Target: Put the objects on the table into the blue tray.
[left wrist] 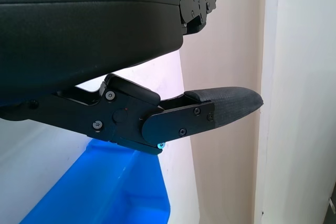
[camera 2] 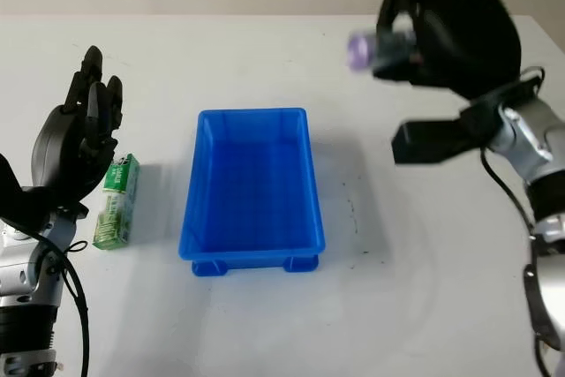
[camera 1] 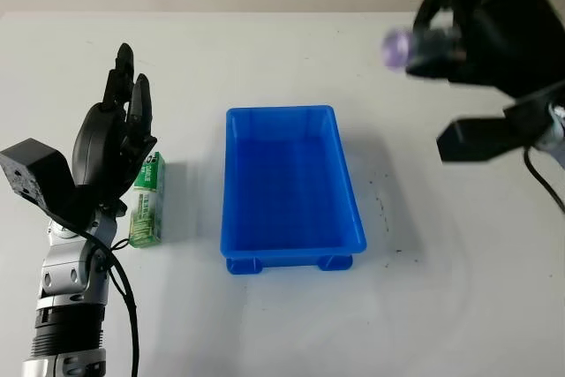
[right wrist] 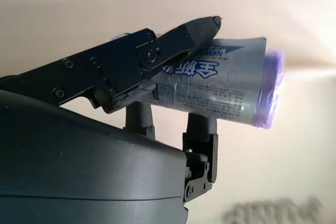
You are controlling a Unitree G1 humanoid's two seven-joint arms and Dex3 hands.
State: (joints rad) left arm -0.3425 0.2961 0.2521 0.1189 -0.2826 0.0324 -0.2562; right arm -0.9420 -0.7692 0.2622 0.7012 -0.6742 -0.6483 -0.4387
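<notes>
The right hand (camera 2: pixel 441 28) is up in the air over the far right of the white table (camera 1: pixel 441 306), its black fingers (right wrist: pixel 157 51) curled tight around a roll of purple plastic bags in a silver wrapper, which lies sideways in the grip with the purple end poking out toward the blue tray's side. It hangs well clear of the tabletop, beyond the tray's far right corner and not yet above the basin. The blue tray (camera 1: pixel 349 192) sits in the middle of the table, long side running away from the robot, with nothing inside it. There is bare table all round it, widest on the right under the raised arm. The left hand (camera 1: pixel 115 134) is open, holding nothing, raised near the table's left side. Just beside it, a green and white box (camera 1: pixel 148 200) lies flat on the table, apart from the tray's left wall.
</notes>
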